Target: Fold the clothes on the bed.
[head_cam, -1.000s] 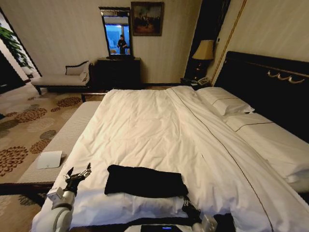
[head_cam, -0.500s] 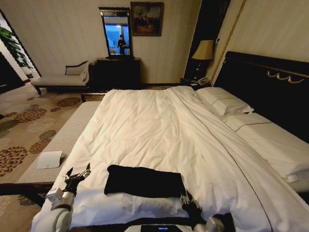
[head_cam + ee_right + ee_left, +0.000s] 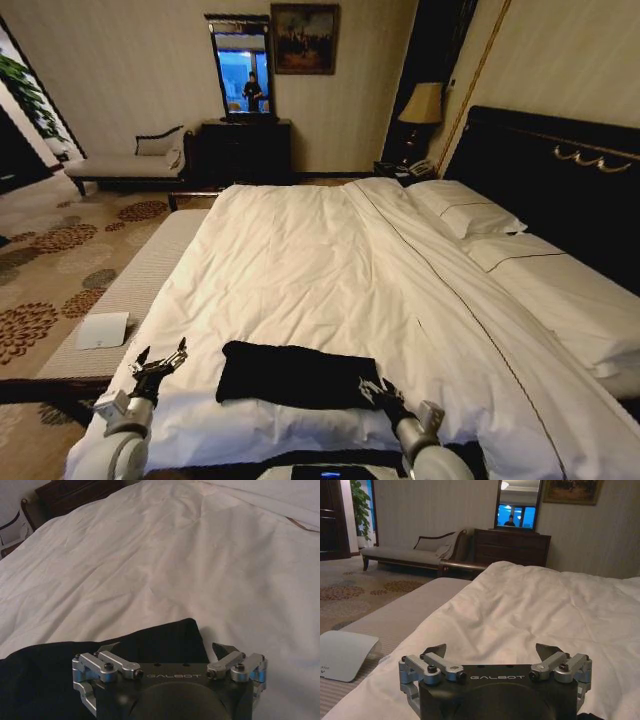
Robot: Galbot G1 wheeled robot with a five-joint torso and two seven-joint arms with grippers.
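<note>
T-shirt (image 3: 298, 375) folded; right gripper (image 3: 375, 390) (open) at edge.

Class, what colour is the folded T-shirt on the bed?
Black; the T-shirt shows best in the head view.

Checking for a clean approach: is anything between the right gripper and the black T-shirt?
Nothing visible. The right gripper, fingers open, is at the black T-shirt's near right corner on the white duvet; no object lies between them.

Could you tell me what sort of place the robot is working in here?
Most likely a hotel bedroom: a large bed with white linen and a dark headboard, a bedside lamp, and a chaise beside a dresser with a mirror.
</note>
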